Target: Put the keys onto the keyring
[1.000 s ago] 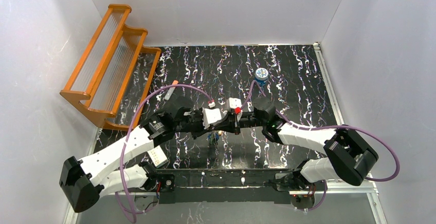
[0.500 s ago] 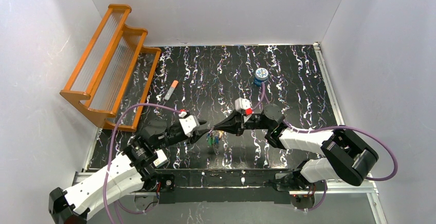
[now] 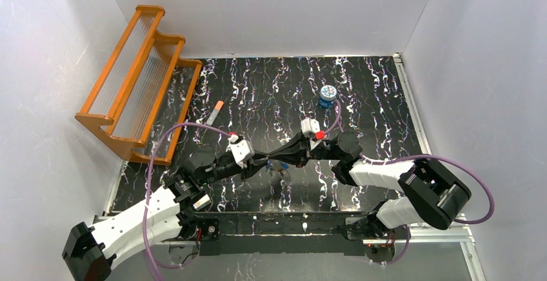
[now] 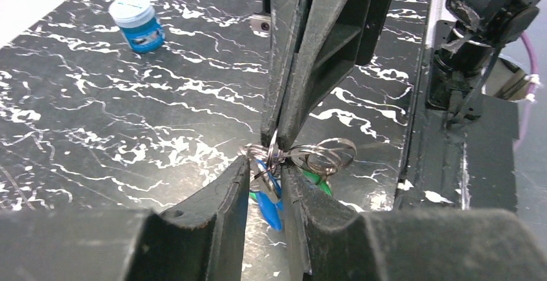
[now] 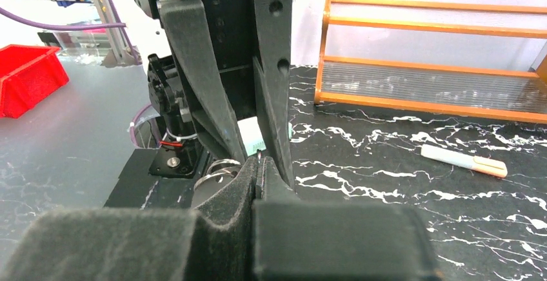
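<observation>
Blue lidded tin (image 4: 137,24) stands shut, well apart from the keys (image 4: 269,207).

Keys (image 4: 268,202) between left pincer (image 4: 266,171), right pincer (image 5: 257,171)

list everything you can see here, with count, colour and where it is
rack: one, orange, far left of the table
tube: one, white with orange tip, beside the rack
tin: one, blue, far side, right of centre
bin: one, red, off the table
table: one, black with white veining
keys: count unclear, blue and green heads show, between the tools
keyring: silvery loops, with the keys
left tool: fingers slightly apart around the keys, grip unclear
right tool: shut on the keyring
</observation>
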